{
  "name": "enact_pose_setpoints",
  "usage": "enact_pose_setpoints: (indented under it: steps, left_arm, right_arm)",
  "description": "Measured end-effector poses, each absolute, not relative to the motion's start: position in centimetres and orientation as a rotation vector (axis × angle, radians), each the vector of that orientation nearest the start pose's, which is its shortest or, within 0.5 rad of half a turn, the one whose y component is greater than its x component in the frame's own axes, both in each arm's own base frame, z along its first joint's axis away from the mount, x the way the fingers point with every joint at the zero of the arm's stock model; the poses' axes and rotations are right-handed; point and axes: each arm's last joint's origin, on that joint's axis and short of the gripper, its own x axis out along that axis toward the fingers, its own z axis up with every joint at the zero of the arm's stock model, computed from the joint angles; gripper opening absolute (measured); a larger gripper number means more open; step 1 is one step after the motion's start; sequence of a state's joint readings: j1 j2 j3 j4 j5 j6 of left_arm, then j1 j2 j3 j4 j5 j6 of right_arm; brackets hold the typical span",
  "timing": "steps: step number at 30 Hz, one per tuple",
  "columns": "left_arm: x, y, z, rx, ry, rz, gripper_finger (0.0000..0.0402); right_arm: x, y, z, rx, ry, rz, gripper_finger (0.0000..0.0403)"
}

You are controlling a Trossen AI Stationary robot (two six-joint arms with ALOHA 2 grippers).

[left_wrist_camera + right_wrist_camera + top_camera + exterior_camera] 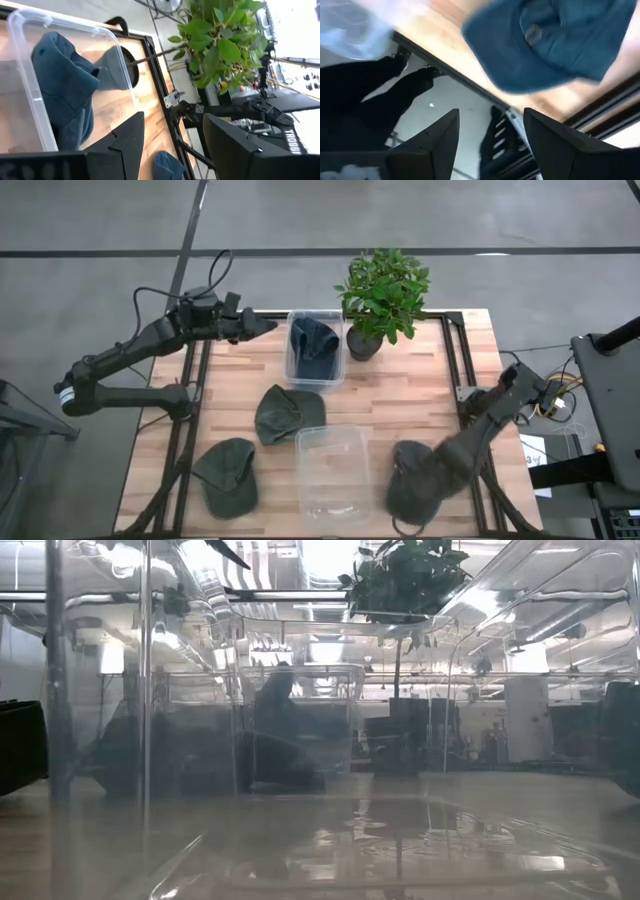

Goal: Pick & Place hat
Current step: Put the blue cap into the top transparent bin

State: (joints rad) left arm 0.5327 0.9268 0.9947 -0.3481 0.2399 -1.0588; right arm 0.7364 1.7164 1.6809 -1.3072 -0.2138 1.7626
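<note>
Several dark caps show in the high view. One [315,345] lies crumpled in a clear bin [316,377] at the far middle of the table. Two lie flat on the wood, one in the middle [288,413] and one near left [227,473]. A fourth cap [412,480] lies at the near right. My right gripper [440,465] hovers open over that fourth cap; its wrist view shows the cap [555,40] beyond the gripper [491,111]. My left gripper [268,327] is open beside the far bin's left rim; in its wrist view the gripper [172,117] faces the cap [65,85] inside.
An empty clear bin [332,473] stands at the near middle and fills the low view [300,720]. A potted plant [380,295] stands at the far edge, right of the filled bin. Black frame rails [462,370] run along the table's sides.
</note>
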Motion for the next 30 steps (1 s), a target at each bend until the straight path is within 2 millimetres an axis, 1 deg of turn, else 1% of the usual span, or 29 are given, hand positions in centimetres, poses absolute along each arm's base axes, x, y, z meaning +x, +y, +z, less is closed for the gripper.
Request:
enact_pose_setpoints:
  steps: [3, 7, 11, 14, 19, 24, 27, 30]
  left_arm:
    - [17.1, 9.2, 36.5, -1.151, 0.086, 0.398, 0.0195]
    - [17.1, 9.2, 36.5, -1.151, 0.087, 0.396, 0.0195]
    - [17.1, 9.2, 36.5, -1.151, 0.088, 0.395, 0.0195]
    - [17.1, 9.2, 36.4, -1.139, 0.09, 0.394, 0.0195]
    - [17.1, 9.2, 36.4, -1.139, 0.09, 0.394, 0.0195]
    - [17.2, 9.3, 36.4, -1.141, 0.094, 0.397, 0.0195]
    - [17.4, 9.4, 36.2, -1.148, 0.101, 0.402, 0.0195]
    - [17.6, 9.5, 36.1, -1.155, 0.107, 0.406, 0.0195]
  right_arm:
    - [22.7, 24.3, 30.3, 1.128, 1.539, -0.641, 0.0215]
    - [21.3, 26.7, 27.9, 1.274, 1.518, -0.69, 0.0215]
    - [19.7, 28.3, 25.5, 1.363, 1.5, -0.751, 0.0215]
    - [18.8, 28.4, 23.8, 1.332, 1.505, -0.794, 0.0215]
    - [18.0, 28.4, 21.4, 1.247, 1.487, -0.849, 0.0215]
    - [17.1, 28.5, 19.6, 1.182, 1.501, -0.892, 0.0215]
    - [17.0, 28.4, 18.7, 1.152, 1.495, -0.921, 0.0215]
    - [16.9, 28.3, 18.1, 1.128, 1.464, -0.927, 0.0215]
